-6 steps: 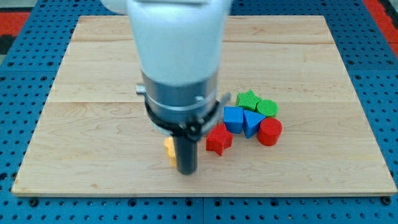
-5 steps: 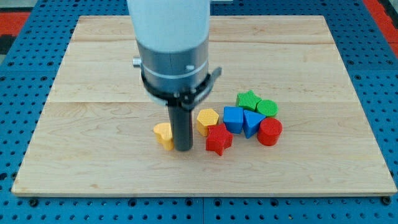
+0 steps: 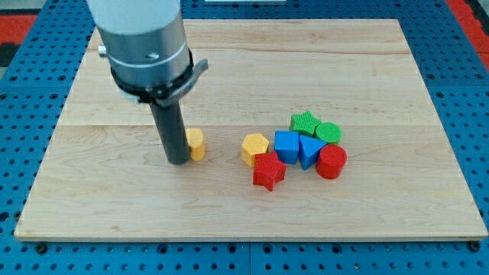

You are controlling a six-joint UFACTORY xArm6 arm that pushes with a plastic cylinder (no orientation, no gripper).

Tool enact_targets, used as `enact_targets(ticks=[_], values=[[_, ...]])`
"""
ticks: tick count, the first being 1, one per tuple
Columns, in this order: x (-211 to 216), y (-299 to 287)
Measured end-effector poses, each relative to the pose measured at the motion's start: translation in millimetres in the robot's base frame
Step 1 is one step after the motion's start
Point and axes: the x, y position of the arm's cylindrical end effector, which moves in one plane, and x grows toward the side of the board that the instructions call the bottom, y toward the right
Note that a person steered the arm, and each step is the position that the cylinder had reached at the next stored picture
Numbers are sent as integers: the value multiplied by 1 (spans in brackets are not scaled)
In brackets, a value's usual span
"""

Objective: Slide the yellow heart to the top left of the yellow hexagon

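Observation:
The yellow heart (image 3: 196,143) lies left of the board's middle, partly hidden by my rod. My tip (image 3: 177,161) rests on the board right at the heart's left side, touching or nearly touching it. The yellow hexagon (image 3: 255,149) lies to the heart's right, with a bare gap between them. The heart sits slightly higher in the view than the hexagon.
A red star (image 3: 269,171) touches the hexagon's lower right. A blue cube (image 3: 286,146), a blue triangle (image 3: 309,150), a red cylinder (image 3: 331,161), a green star (image 3: 304,123) and a green cylinder (image 3: 329,132) cluster to the right. The wooden board (image 3: 367,61) sits on a blue pegboard.
My rod has moved left and up the view. The yellow heart now lies higher, with my tip on its left instead of its right.

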Motion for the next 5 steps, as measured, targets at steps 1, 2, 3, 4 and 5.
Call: enact_targets(ticks=[1,2,3,4,5], values=[[-11,10],[-19,24],[-51,18],[-53,32],[-76,40]])
